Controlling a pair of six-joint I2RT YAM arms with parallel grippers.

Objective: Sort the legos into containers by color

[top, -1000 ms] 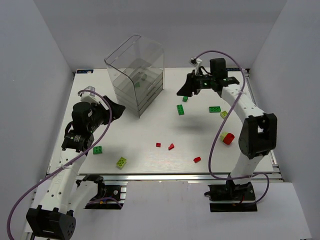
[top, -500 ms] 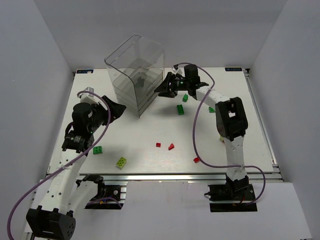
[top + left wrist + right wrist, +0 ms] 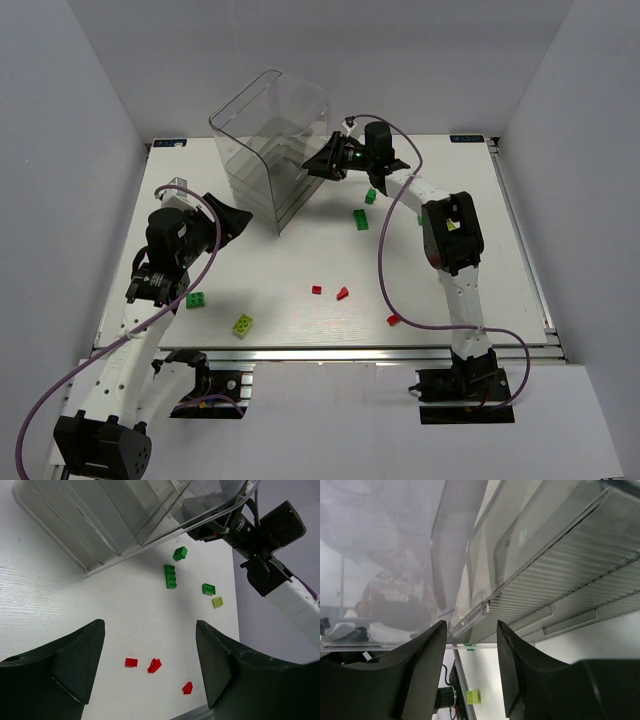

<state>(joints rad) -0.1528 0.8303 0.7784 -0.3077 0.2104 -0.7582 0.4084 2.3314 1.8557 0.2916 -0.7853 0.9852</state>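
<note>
The clear plastic box (image 3: 262, 120) with stacked drawer compartments stands at the back left. My right gripper (image 3: 314, 167) is open at the box's drawer fronts. In the right wrist view its jaws (image 3: 470, 630) straddle the front edge of a drawer (image 3: 470, 621) without closing on it. My left gripper (image 3: 240, 222) is open and empty, left of the box. Loose on the table are four green bricks (image 3: 370, 196) (image 3: 360, 218), three small red bricks (image 3: 316, 290) (image 3: 343, 293) (image 3: 393, 320) and two yellow-green bricks (image 3: 243, 324).
The left wrist view (image 3: 150, 625) shows the red bricks (image 3: 154, 665), green bricks (image 3: 170, 576) (image 3: 208, 588) and a yellow-green brick (image 3: 217, 602) right of the box (image 3: 100, 520). The right arm (image 3: 450, 235) stretches across the table's right half and hides things under it.
My right arm has swung left from the back right of the table to the box's drawer fronts. The left arm has stayed put. No brick has moved.
</note>
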